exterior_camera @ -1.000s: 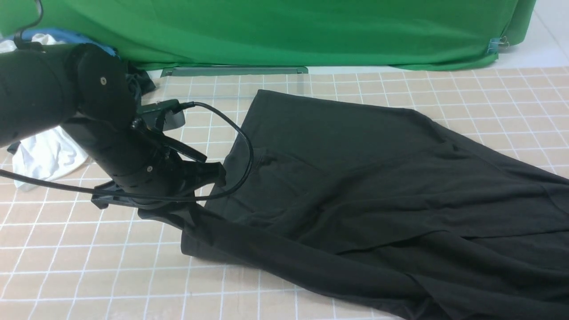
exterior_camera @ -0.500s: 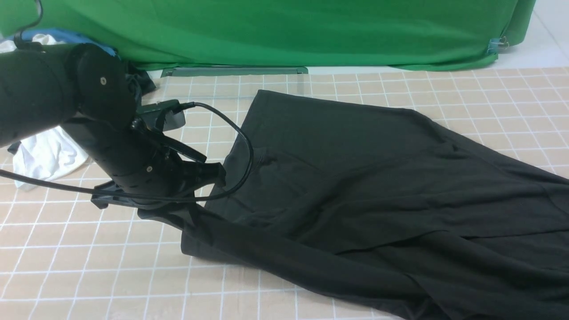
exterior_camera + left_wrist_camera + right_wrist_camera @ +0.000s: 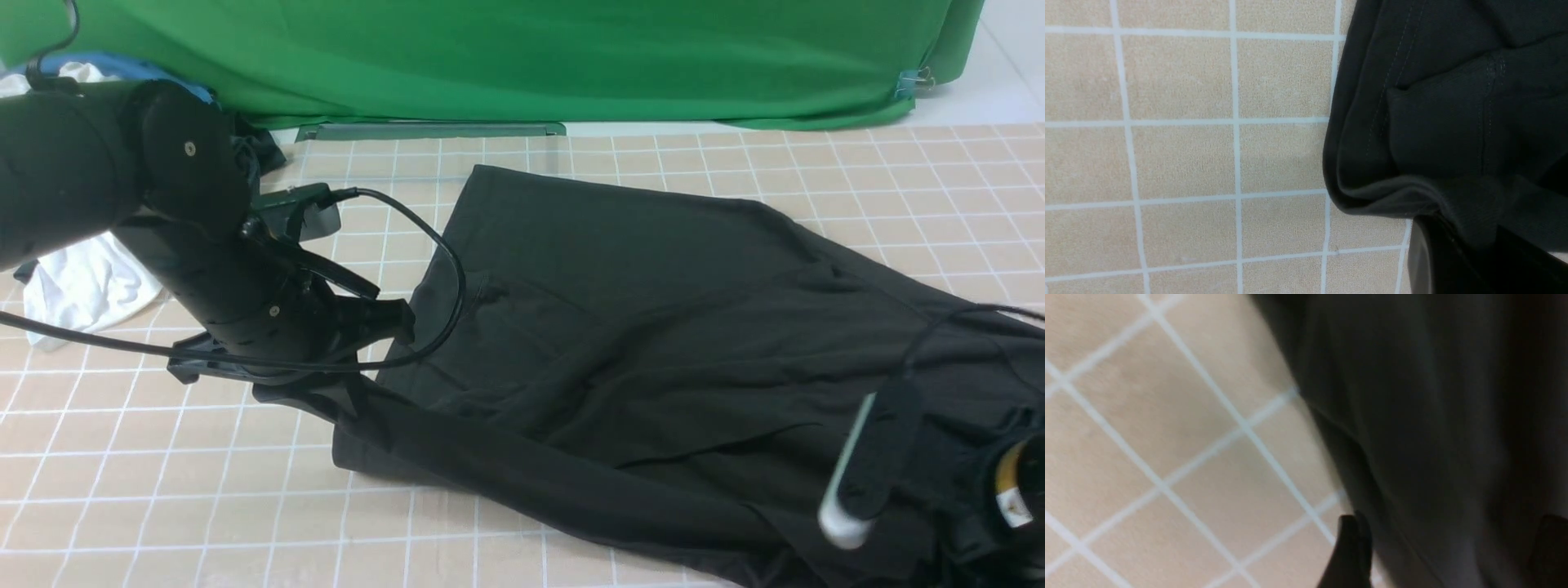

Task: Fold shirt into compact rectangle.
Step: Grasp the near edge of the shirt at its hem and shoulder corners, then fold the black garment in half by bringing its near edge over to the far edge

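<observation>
The black shirt (image 3: 653, 327) lies spread across the checked mat, and it runs off the front view's right edge. At its near left corner my left gripper (image 3: 314, 396) is shut on the cloth, which rises a little off the mat there. In the left wrist view the hemmed shirt (image 3: 1433, 122) bunches into my left gripper (image 3: 1470, 253). My right gripper (image 3: 922, 498) hangs blurred over the shirt's near right part. In the right wrist view my right gripper (image 3: 1449, 539) is open, fingers wide apart, with the shirt (image 3: 1412, 416) below them and nothing held.
A white garment (image 3: 82, 286) lies at the far left behind my left arm. A dark grey garment (image 3: 253, 155) sits at the back left by the green backdrop (image 3: 522, 57). A black cable (image 3: 445, 253) loops from the left arm over the shirt's left edge.
My right arm has come into the front view at the lower right, over the shirt. The left arm and its hold on the corner have not moved.
</observation>
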`<state>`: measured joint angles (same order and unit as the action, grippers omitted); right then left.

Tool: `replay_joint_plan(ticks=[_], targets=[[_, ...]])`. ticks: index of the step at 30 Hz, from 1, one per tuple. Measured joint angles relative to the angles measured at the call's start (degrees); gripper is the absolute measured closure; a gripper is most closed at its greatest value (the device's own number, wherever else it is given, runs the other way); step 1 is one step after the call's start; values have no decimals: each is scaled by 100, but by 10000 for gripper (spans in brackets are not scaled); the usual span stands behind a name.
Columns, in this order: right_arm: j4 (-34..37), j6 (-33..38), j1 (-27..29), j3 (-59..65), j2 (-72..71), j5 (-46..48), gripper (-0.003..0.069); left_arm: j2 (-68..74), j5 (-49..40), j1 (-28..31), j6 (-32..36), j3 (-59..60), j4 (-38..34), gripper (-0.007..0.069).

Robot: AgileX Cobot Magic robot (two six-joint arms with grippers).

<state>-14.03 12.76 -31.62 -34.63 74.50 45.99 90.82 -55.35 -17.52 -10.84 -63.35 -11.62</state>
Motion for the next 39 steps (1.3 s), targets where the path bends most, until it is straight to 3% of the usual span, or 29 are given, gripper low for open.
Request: replay_joint_plan(ticks=[8,13,18,26,39], targets=[[81,14,-452,7,819,-710,104,0,0,0,0,0,0,594],[139,14,-496,-51,1220,-972,161,0,-2,0,0,0,0,594],[248,14,-515,-113,1348,-857,265,0,-2,0,0,0,0,594],[221,14,-522,-224,1348,-794,545,0,-37,0,46,0,0,594],[150,-267,-522,-454,388,720,554,-99,-509,-6,122,-49,40,594]])
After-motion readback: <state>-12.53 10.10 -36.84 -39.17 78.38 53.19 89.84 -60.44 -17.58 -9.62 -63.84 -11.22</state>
